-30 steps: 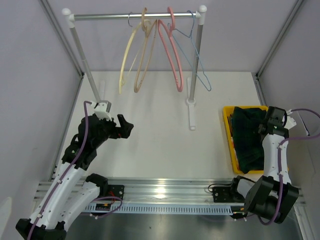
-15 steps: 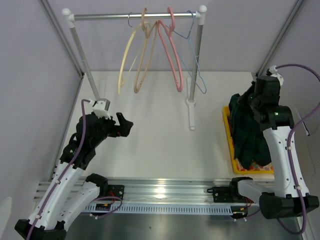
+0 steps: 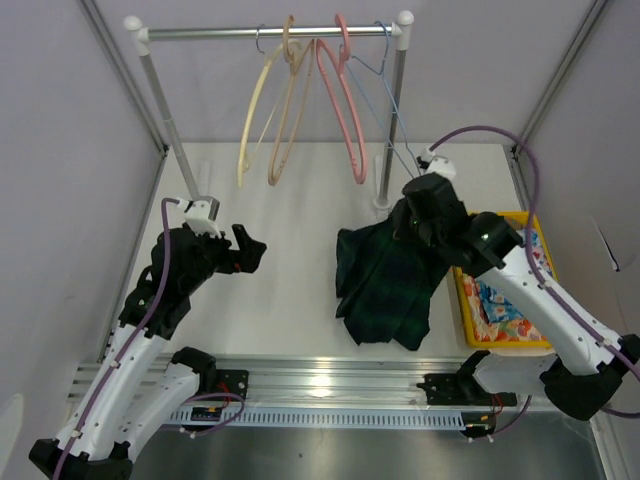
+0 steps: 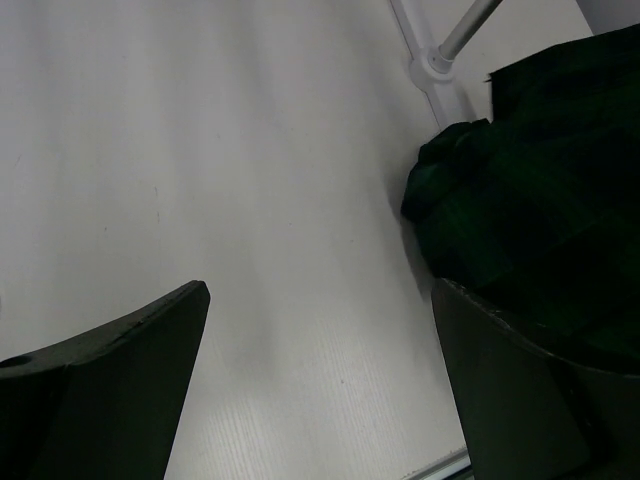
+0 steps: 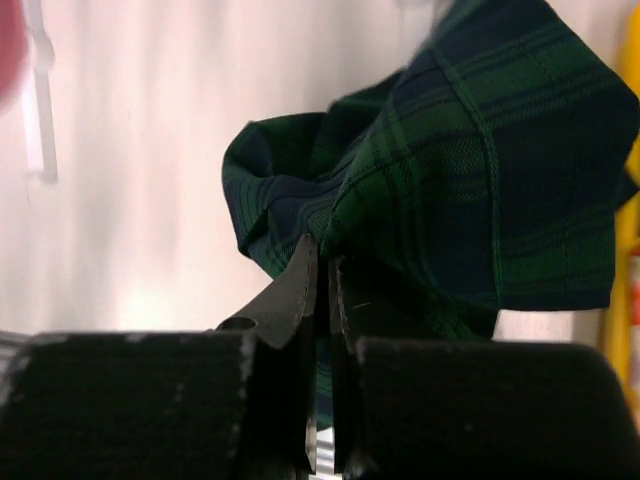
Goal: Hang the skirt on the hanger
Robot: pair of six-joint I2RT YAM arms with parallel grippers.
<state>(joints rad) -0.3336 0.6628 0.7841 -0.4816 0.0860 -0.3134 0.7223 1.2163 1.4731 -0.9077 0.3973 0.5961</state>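
- My right claw (image 5: pixel 322 255) is clamped shut on a fold of the dark green and navy plaid pleated fabric skirt (image 3: pixel 385 285), the cloth pinched between my jaws
- The skirt hangs from that grip, and its lower part appears to rest crumpled on the white table (image 3: pixel 290 200), near the middle, just left of the yellow plastic tray (image 3: pixel 505 345)
- A bright floral blue-orange cloth (image 3: pixel 500 300) lies in that tray
- My left claw (image 4: pixel 320 290) hovers over bare table with its jaws spread wide, holding nothing, apart from the skirt on its right
- The pale cream-yellow plastic hanger (image 3: pixel 245 135) hangs from the metal rail (image 3: pixel 220 33) at the back, beside a tan hanger (image 3: pixel 288 140) and a pink hanger (image 3: pixel 352 150)
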